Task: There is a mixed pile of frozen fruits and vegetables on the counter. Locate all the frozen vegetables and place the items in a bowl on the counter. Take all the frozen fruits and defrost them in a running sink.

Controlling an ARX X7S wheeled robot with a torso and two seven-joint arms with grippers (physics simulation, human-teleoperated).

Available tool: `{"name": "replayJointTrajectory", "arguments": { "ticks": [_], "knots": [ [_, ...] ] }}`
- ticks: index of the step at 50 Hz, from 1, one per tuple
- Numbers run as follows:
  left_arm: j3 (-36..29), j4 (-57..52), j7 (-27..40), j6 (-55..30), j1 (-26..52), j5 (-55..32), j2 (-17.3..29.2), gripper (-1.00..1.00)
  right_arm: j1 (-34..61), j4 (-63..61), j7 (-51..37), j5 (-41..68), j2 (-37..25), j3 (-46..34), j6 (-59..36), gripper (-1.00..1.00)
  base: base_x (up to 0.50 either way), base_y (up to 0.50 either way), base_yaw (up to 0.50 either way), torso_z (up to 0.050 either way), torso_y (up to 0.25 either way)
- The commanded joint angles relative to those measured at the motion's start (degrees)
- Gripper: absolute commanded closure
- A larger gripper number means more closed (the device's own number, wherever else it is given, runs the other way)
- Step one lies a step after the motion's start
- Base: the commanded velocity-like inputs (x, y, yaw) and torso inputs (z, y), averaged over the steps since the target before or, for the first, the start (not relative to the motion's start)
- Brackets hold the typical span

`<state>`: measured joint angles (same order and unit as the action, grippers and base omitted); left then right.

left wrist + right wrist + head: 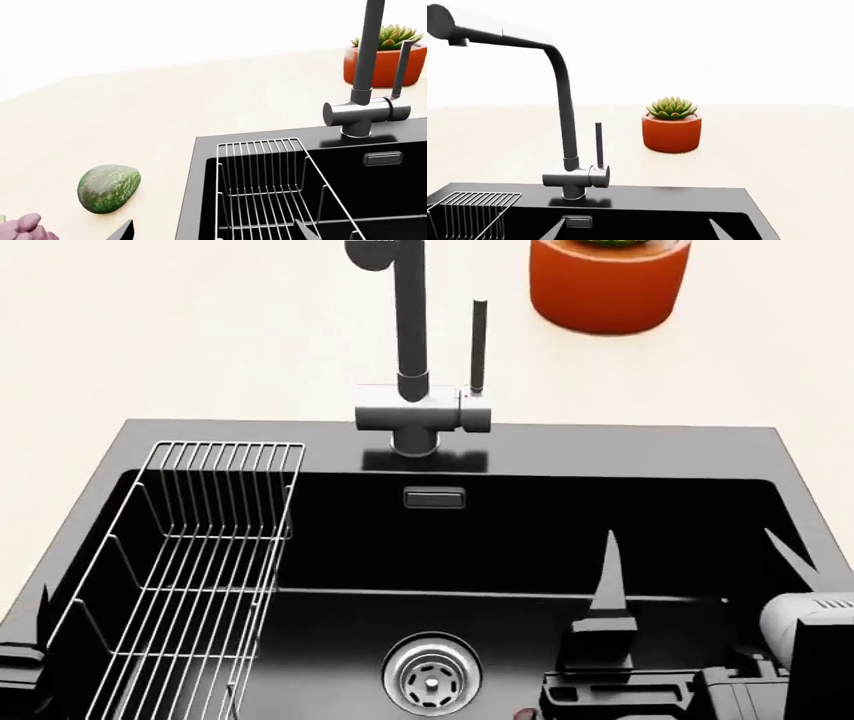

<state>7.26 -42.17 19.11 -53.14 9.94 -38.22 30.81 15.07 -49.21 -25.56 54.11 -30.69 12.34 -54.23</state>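
Note:
The black sink [200,435] fills the head view, with its steel drain [431,677] near the bottom. My right gripper [694,570] hangs open above the right side of the sink, empty; its fingertips [554,231] point at the back wall below the faucet [566,145]. My left gripper [215,235] is open and straddles the sink's left rim [189,200], nothing between its fingers. On the counter [133,115] beside it lie a mottled green oval [109,188] and a pink bumpy cluster [23,229], cut by the frame's edge. A small dark red spot [527,713] sits near the drain, too small to name. The bowl is out of view.
A wire rack [200,560] stands in the left side of the basin. The tall dark grey faucet [407,370] rises behind the sink with a thin lever beside it. An orange plant pot [607,285] with a succulent stands on the counter at the back right.

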Motion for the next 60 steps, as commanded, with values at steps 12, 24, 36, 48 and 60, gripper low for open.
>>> {"name": "replayJointTrajectory", "arguments": {
  "ticks": [12,24,36,48,60],
  "knots": [
    [-0.1,-0.3,0.7,-0.1,0.2,-0.3,0.4,-1.0,-0.8,-1.1,-0.3,-2.2,-0.9,-2.2,0.8,-1.0,-0.06,0.01,0.0,0.0,0.0],
    [0.1,-0.8,1.2,-0.5,0.3,-0.8,0.6,-1.0,-1.2,-0.6,0.1,-2.8,-1.0,-2.8,1.8,-1.0,0.0,0.41,0.0,0.0,0.0],
    [-0.3,-0.6,1.3,-0.2,-0.1,-0.6,0.8,-1.0,-1.7,0.1,0.7,-4.1,-1.1,-3.1,3.3,-1.0,0.07,0.41,0.0,0.0,0.0],
    [-3.0,2.3,3.9,-2.4,2.4,1.1,0.0,-1.0,-1.8,1.2,-0.1,-2.1,-0.8,-2.0,2.9,-1.0,0.17,0.04,0.0,0.0,0.0],
    [-3.7,6.7,6.0,-1.2,1.3,4.9,0.7,-1.0,-1.9,0.9,-0.5,-1.5,-1.3,-2.0,2.7,-1.0,0.0,0.0,0.0,0.0,0.0]
  ]
}}
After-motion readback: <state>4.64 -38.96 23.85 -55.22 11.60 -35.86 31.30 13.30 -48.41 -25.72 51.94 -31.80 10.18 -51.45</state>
